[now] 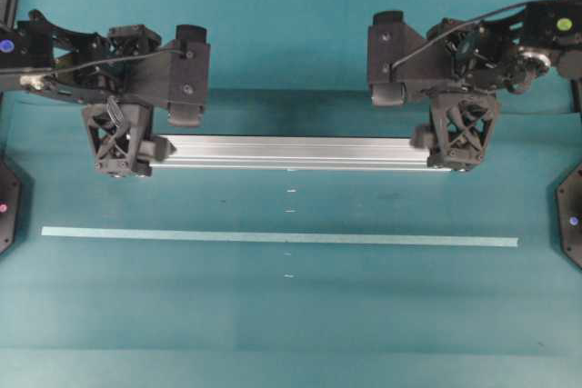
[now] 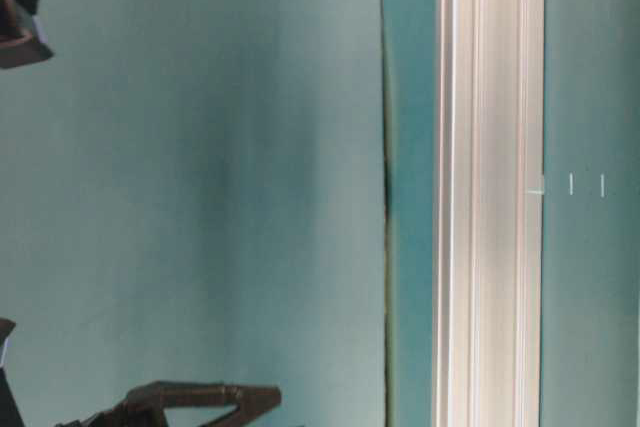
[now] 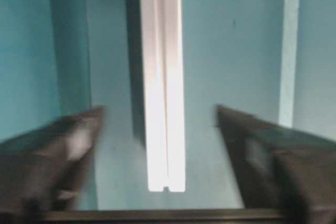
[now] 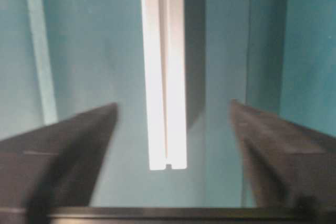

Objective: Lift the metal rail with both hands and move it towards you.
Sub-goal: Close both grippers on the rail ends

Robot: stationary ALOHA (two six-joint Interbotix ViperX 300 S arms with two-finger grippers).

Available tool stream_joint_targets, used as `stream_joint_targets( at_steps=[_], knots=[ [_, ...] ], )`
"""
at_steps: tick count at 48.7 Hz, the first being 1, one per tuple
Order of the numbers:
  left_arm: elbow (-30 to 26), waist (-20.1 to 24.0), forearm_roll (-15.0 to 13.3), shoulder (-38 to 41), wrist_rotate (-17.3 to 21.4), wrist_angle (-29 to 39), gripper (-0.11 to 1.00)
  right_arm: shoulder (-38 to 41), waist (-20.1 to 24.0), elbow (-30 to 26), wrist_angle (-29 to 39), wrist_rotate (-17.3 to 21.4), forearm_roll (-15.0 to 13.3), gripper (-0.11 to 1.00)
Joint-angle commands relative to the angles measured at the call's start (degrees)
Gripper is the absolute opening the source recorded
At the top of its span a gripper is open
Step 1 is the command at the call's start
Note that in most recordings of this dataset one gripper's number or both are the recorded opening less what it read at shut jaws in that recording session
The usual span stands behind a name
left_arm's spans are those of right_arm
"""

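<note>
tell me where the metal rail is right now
In the overhead view the metal rail lies flat across the middle of the table, above the pale tape strip, with the open left gripper and right gripper at its two ends.

No text, label, brand or number was readable in any view. Only short white tick marks (image 1: 289, 211) stood on the teal table surface (image 1: 273, 315), carrying no legible characters.
</note>
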Motion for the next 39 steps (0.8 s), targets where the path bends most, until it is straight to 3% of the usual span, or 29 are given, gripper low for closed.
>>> stream_joint_targets(
  at_steps=[1,13,39],
  knots=[
    [0.4,0.7,0.1,-0.2,0.2,-2.5,0.98,0.6,-0.1,1.5,-2.8,0.0,-1.3,0.97],
    [3.6,2.5,0.1,1.3,0.2,-6.6,0.98,1.4,-0.2,5.3,-9.9,0.3,-1.8,0.99],
    [8.3,2.9,0.0,5.2,-1.1,-14.1,0.98,5.9,-0.2,6.2,-13.0,3.3,-0.6,0.99]
  ],
)
